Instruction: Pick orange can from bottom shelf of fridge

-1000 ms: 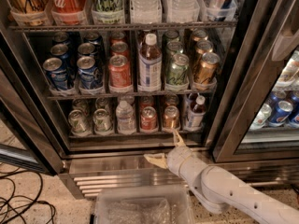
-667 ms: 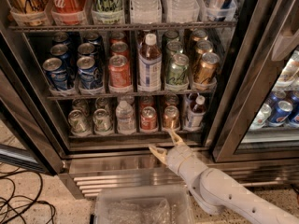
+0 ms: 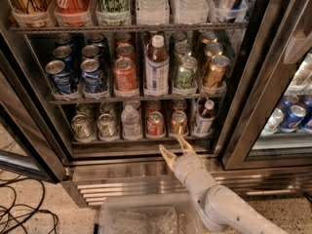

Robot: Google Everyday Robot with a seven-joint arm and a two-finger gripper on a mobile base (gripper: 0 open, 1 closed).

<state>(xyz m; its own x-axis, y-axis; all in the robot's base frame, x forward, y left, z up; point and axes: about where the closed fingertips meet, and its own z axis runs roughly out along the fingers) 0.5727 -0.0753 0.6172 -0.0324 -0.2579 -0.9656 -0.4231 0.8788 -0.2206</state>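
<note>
The fridge (image 3: 243,106) stands open, with wire racks of cans and bottles. On the bottom shelf (image 3: 136,141) the orange can (image 3: 178,122) stands in a clear tray, right of a red can (image 3: 155,123) and left of a small bottle (image 3: 204,116). My gripper (image 3: 176,148) is just below and in front of the shelf's front rail, under the orange can. Its two tan fingers (image 3: 167,156) are spread apart and hold nothing. My white arm (image 3: 219,204) comes up from the lower right.
Silver cans (image 3: 80,126) and a water bottle (image 3: 130,121) fill the left of the bottom shelf. The rack above holds blue cans (image 3: 58,77), a red can, a bottle and a gold can (image 3: 214,72). A clear plastic bin (image 3: 146,218) sits below. Cables (image 3: 19,213) lie on the floor.
My gripper has turned slightly, and still sits under the orange can. The cans have not moved.
</note>
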